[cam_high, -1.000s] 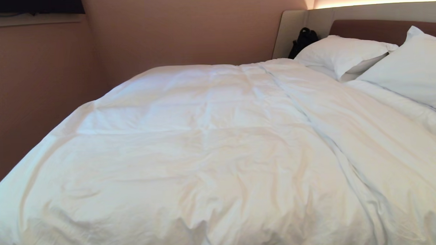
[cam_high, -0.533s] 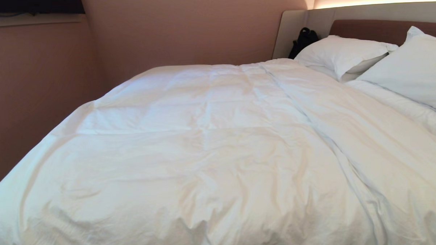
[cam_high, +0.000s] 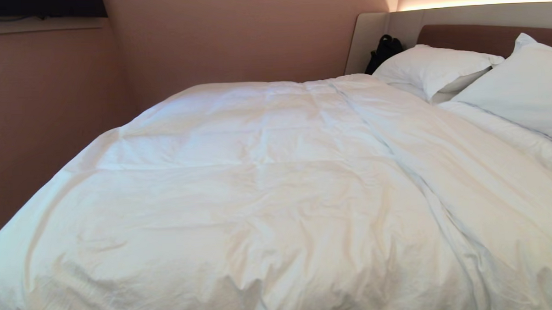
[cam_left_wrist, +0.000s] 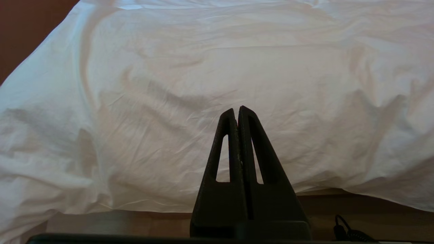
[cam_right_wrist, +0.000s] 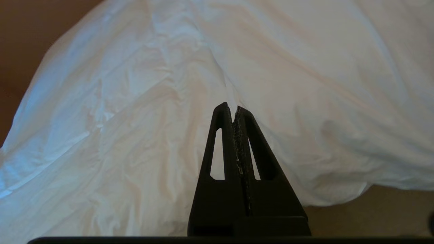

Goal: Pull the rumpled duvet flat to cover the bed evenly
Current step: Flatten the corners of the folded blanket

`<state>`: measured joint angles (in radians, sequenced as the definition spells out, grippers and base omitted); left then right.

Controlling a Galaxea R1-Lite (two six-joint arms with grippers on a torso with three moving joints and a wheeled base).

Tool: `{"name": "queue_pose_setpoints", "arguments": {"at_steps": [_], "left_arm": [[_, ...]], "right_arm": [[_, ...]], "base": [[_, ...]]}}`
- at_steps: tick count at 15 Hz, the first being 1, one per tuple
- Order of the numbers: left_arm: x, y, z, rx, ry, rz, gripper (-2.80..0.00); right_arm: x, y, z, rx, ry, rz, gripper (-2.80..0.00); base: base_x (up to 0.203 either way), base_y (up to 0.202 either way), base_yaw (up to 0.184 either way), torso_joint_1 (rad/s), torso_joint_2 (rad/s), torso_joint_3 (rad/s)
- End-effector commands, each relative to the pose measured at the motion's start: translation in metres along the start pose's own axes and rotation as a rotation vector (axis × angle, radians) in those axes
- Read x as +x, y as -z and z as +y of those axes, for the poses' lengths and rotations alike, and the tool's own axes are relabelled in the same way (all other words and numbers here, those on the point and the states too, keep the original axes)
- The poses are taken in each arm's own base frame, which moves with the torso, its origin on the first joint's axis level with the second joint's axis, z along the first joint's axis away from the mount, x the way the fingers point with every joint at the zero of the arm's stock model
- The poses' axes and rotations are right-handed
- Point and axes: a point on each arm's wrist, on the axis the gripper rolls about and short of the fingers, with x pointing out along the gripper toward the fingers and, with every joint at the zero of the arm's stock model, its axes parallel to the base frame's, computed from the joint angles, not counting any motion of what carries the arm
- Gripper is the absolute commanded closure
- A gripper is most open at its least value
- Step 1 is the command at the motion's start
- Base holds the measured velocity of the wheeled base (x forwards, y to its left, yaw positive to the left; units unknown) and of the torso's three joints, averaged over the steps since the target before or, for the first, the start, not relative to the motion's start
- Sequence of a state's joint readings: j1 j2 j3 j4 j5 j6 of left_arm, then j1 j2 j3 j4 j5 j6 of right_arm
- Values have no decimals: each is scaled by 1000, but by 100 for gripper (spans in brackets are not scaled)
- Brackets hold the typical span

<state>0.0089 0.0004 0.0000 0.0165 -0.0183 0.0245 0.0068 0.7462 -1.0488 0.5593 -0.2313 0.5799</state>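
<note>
The white duvet (cam_high: 259,197) lies over most of the bed, wrinkled, with a long fold (cam_high: 409,168) running from the headboard end toward the near right corner. The bed's brown and beige headboard (cam_high: 464,33) is at the far right. Neither arm shows in the head view. My left gripper (cam_left_wrist: 236,110) is shut and empty, held short of the duvet's near edge (cam_left_wrist: 169,206). My right gripper (cam_right_wrist: 230,107) is shut and empty too, pointing at the crumpled duvet (cam_right_wrist: 152,118) hanging over the bed's side.
Two white pillows (cam_high: 431,67) (cam_high: 526,89) lean at the headboard, with a black bag (cam_high: 382,52) beside them. A pinkish wall (cam_high: 49,117) runs close along the bed's left side. A dark cable (cam_left_wrist: 346,228) lies on the brown floor (cam_right_wrist: 383,210) below the duvet edge.
</note>
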Motion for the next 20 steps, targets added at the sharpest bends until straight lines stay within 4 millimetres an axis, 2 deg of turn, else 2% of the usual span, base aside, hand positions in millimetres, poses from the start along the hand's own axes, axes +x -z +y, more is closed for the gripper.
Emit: {"name": "queue_pose_setpoints", "arguments": {"at_steps": [1,2,4,5,7,10,13,15,18,20], "left_arm": [[0,0,0,0,1,0,0],[0,0,0,0,0,0,0],[0,0,0,0,0,0,0],[0,0,0,0,0,0,0],[0,0,0,0,0,0,0],[0,0,0,0,0,0,0],[0,0,0,2,0,-2,0],[0,0,0,0,0,0,0],[0,0,0,0,0,0,0],[0,0,0,0,0,0,0]], "right_arm": [[41,1,9,121,222,250,0],[55,-6,14,151,257,264,0],[83,-23,11,250,348,269,0],[99,-32,6,298,371,286,0],[121,-52,-19,402,412,302,0],[122,-76,-65,483,340,323,0],[101,-88,-126,470,294,273,0],[87,-80,-166,379,177,256,0],[75,-49,-217,274,18,207,0],[84,-29,-253,270,-38,228,0]], "base": [[0,0,0,0,0,0],[0,0,0,0,0,0],[0,0,0,0,0,0],[0,0,0,0,0,0],[0,0,0,0,0,0],[0,0,0,0,0,0],[0,0,0,0,0,0],[0,0,0,0,0,0],[0,0,0,0,0,0],[0,0,0,0,0,0]]}}
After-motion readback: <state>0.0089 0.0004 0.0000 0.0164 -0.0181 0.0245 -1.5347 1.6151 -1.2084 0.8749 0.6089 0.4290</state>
